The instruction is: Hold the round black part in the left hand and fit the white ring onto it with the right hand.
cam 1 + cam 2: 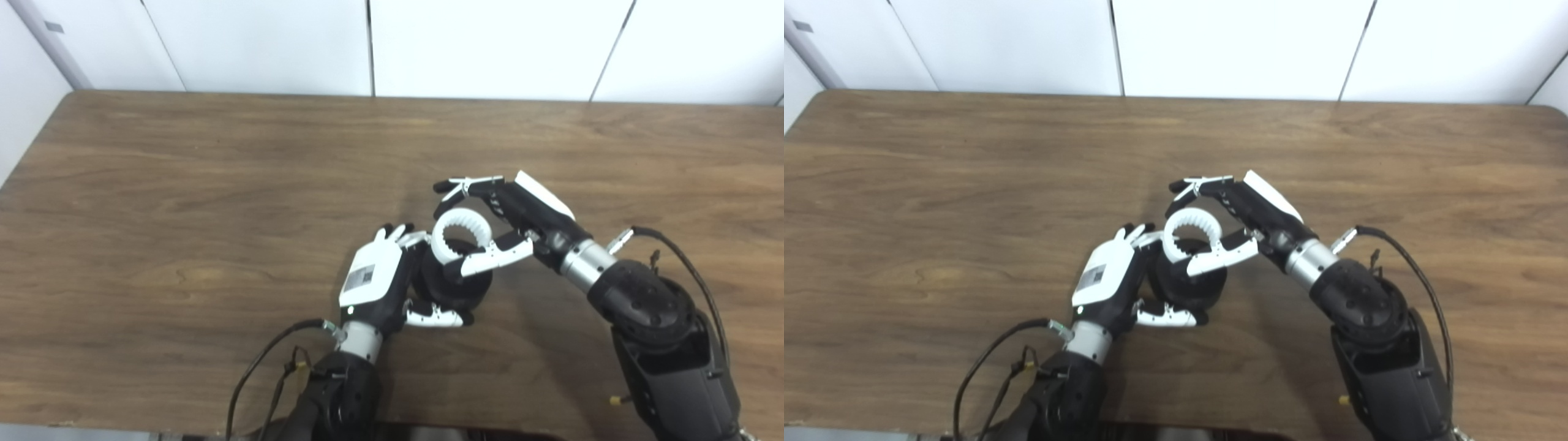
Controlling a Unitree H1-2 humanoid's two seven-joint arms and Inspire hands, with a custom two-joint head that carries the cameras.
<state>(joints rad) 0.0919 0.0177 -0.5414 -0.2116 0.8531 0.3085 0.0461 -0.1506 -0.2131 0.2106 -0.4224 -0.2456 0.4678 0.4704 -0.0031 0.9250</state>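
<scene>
Coming in from the near edge of the brown wooden table, 2 dark arms meet just right of its middle. Nearest is the left hand, white-backed, its fingers and thumb curled around the round black part and gripping it from the left side, the thumb lying along its near edge. Just beyond, tilted on the top of that black part, is the white ring, ribbed along its inner face; I cannot tell whether it is seated or only resting against it. The right hand reaches in from the right and pinches the ring, thumb against its near side and fingers over its far rim. A cable loops off the right wrist. Farthest back, white wall panels stand behind the table.
</scene>
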